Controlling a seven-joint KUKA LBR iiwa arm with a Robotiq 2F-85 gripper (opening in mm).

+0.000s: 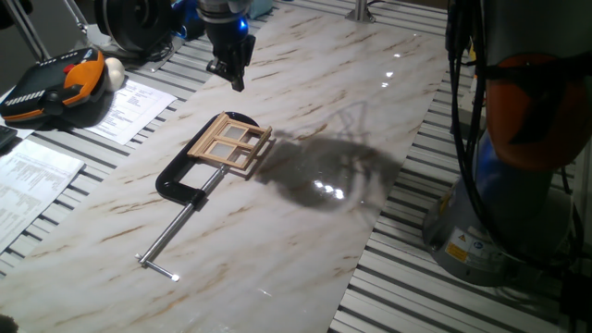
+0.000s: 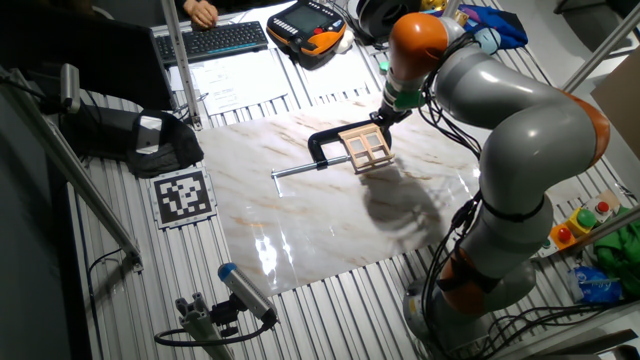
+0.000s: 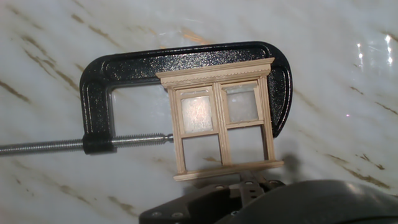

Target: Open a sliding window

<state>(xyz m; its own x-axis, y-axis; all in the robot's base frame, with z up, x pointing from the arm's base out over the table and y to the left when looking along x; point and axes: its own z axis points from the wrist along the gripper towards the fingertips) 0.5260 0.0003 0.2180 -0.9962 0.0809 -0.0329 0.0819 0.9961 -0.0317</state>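
Note:
The sliding window [image 1: 229, 143] is a small light-tan wooden frame raised off the marble board [image 1: 305, 240]. It is held in a black C-clamp [image 1: 180, 180] whose steel screw rod [image 1: 171, 236] points towards the front. In the hand view the window [image 3: 219, 118] has two frosted panes in its upper half and two bare openings below, and the clamp [image 3: 186, 59] wraps around it. My gripper [image 1: 238, 81] hangs above the board, behind the window and apart from it. Its fingers look pressed together and hold nothing. The window also shows in the other fixed view [image 2: 365, 147].
An orange-black teach pendant [image 1: 55, 83] and papers [image 1: 129, 106] lie left of the board. The arm's base [image 1: 518, 213] stands at the right. A keyboard [image 2: 220, 40], a printed marker tile [image 2: 182, 193] and a dark bag [image 2: 150, 140] sit around the board.

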